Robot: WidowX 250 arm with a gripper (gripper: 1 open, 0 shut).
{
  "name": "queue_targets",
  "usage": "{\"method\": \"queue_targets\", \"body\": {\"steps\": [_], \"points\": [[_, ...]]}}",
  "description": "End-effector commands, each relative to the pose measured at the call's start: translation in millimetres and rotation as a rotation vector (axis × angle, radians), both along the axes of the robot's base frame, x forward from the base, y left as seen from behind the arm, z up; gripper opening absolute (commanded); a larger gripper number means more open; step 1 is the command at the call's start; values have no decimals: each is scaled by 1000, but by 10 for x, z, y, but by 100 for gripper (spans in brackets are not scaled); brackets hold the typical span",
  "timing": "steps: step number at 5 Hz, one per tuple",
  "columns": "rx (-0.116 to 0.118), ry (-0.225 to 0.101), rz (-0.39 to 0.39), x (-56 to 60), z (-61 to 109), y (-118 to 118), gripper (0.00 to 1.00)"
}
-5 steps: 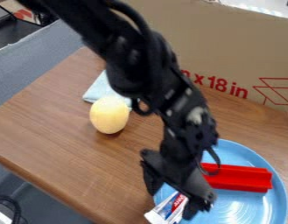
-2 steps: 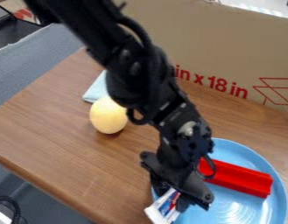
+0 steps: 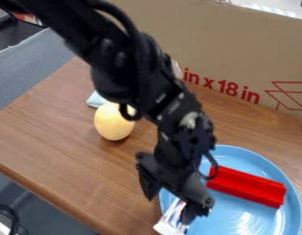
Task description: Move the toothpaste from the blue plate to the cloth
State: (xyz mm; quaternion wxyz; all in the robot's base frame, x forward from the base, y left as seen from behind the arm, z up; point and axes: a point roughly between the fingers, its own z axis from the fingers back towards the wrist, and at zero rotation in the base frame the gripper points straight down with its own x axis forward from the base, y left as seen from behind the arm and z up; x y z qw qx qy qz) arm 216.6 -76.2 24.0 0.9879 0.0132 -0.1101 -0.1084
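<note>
The toothpaste (image 3: 175, 219) lies at the front-left edge of the blue plate (image 3: 266, 156); only its white, red and blue end shows under the arm. My black gripper (image 3: 173, 195) hangs right over it, jaws apart, one finger to each side of the tube. I see no grip on the tube. The cloth (image 3: 99, 95) is a pale blue-green patch at the back left, mostly hidden behind the arm and the ball.
A yellow ball (image 3: 114, 120) sits on the wooden table (image 3: 49, 138) just in front of the cloth. A red rectangular block (image 3: 246, 186) lies on the plate to the right of the gripper. A cardboard box (image 3: 245, 55) stands along the back.
The arm has leaned left and the gripper has turned a little over the toothpaste. Its jaws narrowed briefly and stand wide again. The tube stays on the plate's edge.
</note>
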Motion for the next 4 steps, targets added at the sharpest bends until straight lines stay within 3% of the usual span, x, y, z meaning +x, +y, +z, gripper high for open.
{"method": "queue_targets", "body": {"steps": [1,3,4], "points": [[-12,-50,0,-18,172,-65,100],[-13,-38,-1,56,44,-125,100],[-27,-38,-7,50,55,-184,100]]}}
